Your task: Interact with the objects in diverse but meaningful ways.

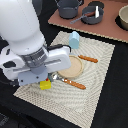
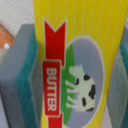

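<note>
Yellow fills our wrist view: the butter packet (image 2: 75,60) with its red band and the word BUTTER sits between our two grey-and-teal finger pads (image 2: 22,85), one pad on each side and both tight against its faces. So our pincer (image 2: 70,70) is closed to the packet's width and has hold of it. In the exterior view we see only a corner of the packet (image 1: 45,85) under the big white arm (image 1: 25,40), low over the pale striped mat (image 1: 95,85); whether it rests on the mat or hangs just above it, we cannot tell.

Just beyond the pincer, toward the exterior view's right, lies an orange-handled utensil (image 1: 74,84), and past it the round wooden plate (image 1: 73,66), which looks bare where the arm does not cover it. A second orange-handled utensil (image 1: 88,59) lies on the plate's far side. The pale blue carton (image 1: 74,39) stands upright near the mat's far edge.

Farther still, on the brown board (image 1: 112,31), we see a dark pot (image 1: 68,8) and a dark pan (image 1: 93,14) with something pale and reddish inside, too small to name. A light bowl (image 1: 123,17) sits at the frame's edge.

The mat toward the exterior view's front right of the pincer is open; its near edge is close by.
</note>
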Tool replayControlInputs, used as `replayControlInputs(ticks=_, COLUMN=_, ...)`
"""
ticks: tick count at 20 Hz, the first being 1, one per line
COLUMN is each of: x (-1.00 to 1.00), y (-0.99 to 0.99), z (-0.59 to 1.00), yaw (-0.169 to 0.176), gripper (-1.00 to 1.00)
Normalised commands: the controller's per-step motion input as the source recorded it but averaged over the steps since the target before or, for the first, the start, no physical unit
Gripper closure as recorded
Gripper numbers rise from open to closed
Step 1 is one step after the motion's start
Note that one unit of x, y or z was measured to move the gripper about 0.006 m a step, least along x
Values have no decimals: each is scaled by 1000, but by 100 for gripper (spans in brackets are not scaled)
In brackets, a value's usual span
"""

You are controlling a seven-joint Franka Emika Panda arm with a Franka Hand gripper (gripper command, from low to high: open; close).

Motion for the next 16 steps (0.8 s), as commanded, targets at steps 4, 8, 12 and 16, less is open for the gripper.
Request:
replayControlInputs(ticks=4, x=841, y=-122, z=8, yaw=-3, gripper=100)
replayControlInputs(ticks=8, x=846, y=-133, z=14, yaw=-8, gripper=100)
replayControlInputs(ticks=12, x=837, y=-134, z=0, yaw=-9, gripper=100)
replayControlInputs(ticks=16, x=821, y=-146, z=13, yaw=-11, gripper=100)
